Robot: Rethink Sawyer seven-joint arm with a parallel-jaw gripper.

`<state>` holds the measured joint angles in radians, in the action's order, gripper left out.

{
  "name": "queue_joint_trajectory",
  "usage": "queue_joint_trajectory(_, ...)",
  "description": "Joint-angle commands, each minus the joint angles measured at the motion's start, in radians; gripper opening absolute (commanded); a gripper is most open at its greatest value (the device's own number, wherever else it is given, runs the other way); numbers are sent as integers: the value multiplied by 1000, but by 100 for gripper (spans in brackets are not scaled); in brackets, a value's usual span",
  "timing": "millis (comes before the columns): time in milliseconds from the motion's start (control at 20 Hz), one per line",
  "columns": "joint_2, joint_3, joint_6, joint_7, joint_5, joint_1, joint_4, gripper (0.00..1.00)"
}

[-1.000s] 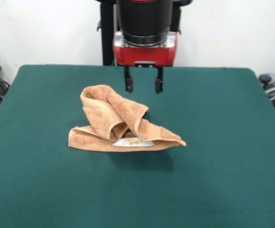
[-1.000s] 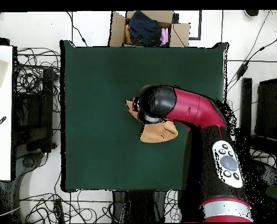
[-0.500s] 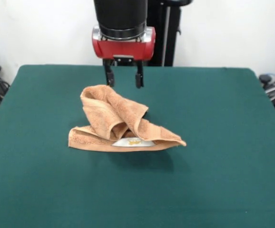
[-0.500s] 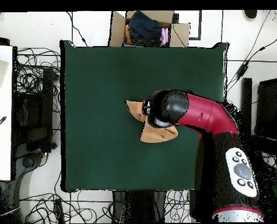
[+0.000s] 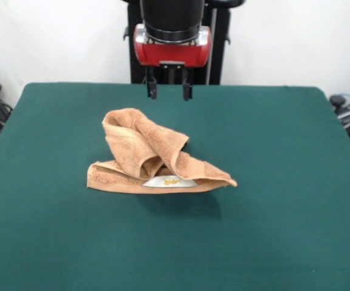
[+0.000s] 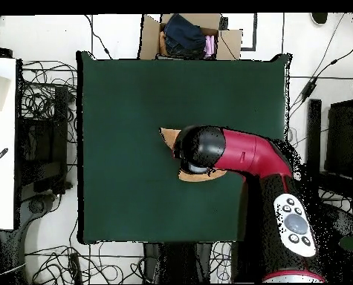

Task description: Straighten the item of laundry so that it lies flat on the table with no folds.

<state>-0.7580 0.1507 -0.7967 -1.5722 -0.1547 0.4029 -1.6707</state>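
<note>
Hanging above the table's (image 5: 296, 182) far half, the gripper (image 5: 169, 92) shows its two dark fingers (image 5: 152, 91) spread apart with clear daylight between them, released and holding nothing. It sits beyond the towel (image 5: 154, 159) in the front view, lifted clear of the cloth, with no contact at all.

And the towel is nowhere near flat! It lies crumpled near the middle of the dark green top, bunched into a low heap. One thick fold rises at the left and drapes diagonally down toward the right, tapering to a pointed corner. A rolled edge runs along the near side, and tucked just under the drape, a small white label (image 5: 170, 180) with a yellowish mark peeks out.

Looking down from overhead, the red and black arm (image 6: 246, 152) reaches in across the table (image 6: 120, 111) from the lower right, and its round black head covers most of the towel (image 6: 209, 176); only orange slivers show at its edges. A cardboard box (image 6: 190, 33) of dark clothing sits past the table's top edge there, with cables (image 6: 41, 100) tangled across the floor.
</note>
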Motion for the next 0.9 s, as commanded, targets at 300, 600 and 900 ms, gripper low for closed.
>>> queue_joint_trajectory(300, 17, 78, 54, 20, -59, -19, -121, 100)
queue_joint_trajectory(600, 38, 82, 70, 11, -66, -11, -116, 100)
queue_joint_trajectory(900, 48, 74, 46, -5, -56, -12, -116, 100)
